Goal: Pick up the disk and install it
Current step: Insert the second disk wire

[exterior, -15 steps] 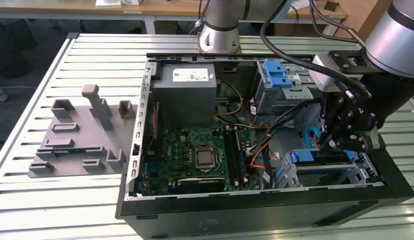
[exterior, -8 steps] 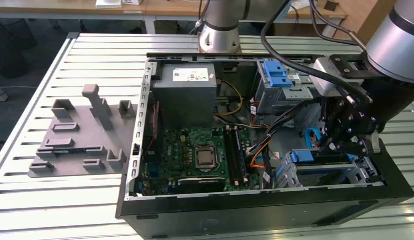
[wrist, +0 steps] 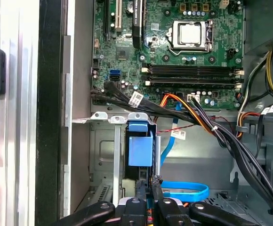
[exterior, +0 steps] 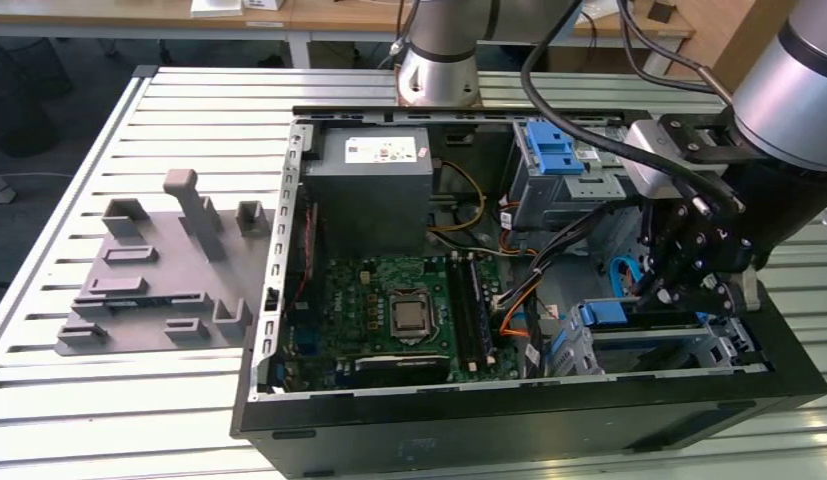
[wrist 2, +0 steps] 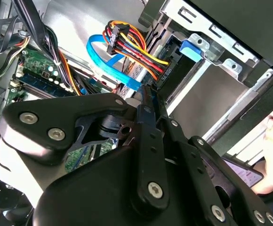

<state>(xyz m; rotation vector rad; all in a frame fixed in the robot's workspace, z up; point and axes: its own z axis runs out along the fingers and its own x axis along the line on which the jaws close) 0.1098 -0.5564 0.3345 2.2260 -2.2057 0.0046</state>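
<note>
Jaws (wrist: 148,188) apparently clamped on the disk (wrist: 140,151), seating it in the bay (wrist: 106,155); pressing it home takes straight alignment.

Surfaces and finishes, open case on bench

Bench (exterior: 186,400) is showing ribbed, pale satin metal; holder (exterior: 153,285) is looking like matt grey moulded plastic; case (exterior: 520,425) rim is reading as matt black; gripper (wrist: 148,200) links are appearing as smooth black metal; disk (wrist: 140,148) frame is showing smooth blue plastic; bay (wrist: 103,155) is showing bare dull sheet metal.
</note>
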